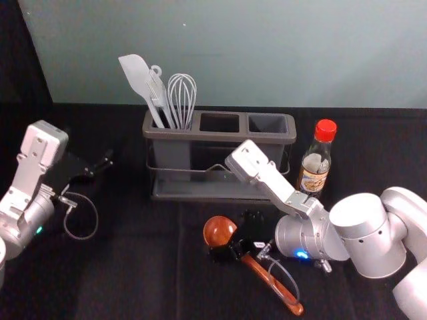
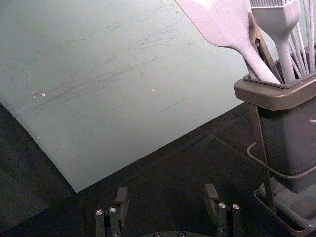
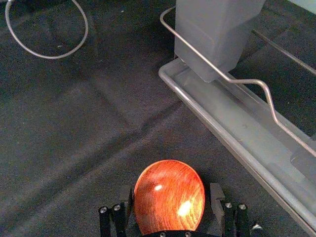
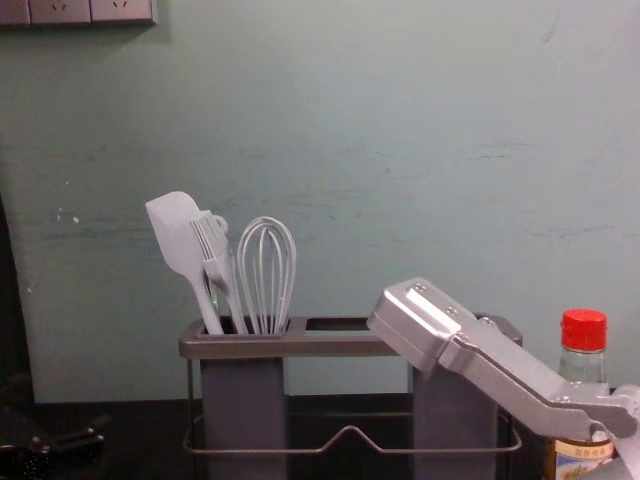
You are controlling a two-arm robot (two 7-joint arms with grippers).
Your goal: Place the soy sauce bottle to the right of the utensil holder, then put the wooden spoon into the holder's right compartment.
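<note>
One wooden spoon (image 1: 218, 231) lies lower centre, between the spread fingers of the right claw (image 1: 227, 251); the left claw (image 1: 108, 160), wide and empty, hangs at left. Right: one soy sauce bottle (image 1: 314, 175), beside one holder (image 1: 220, 136); left compartment (image 1: 172, 155): one spatula (image 1: 135, 75), one brush (image 4: 213, 250), one whisk (image 1: 183, 97).

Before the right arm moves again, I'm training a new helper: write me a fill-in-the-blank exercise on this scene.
The sauce bottle has a ____ cap. The whisk stands in the holder's ____ compartment. The wooden spoon's bowl shows between the ____ claw's fingers.

Missing words: red; left; right.
</note>
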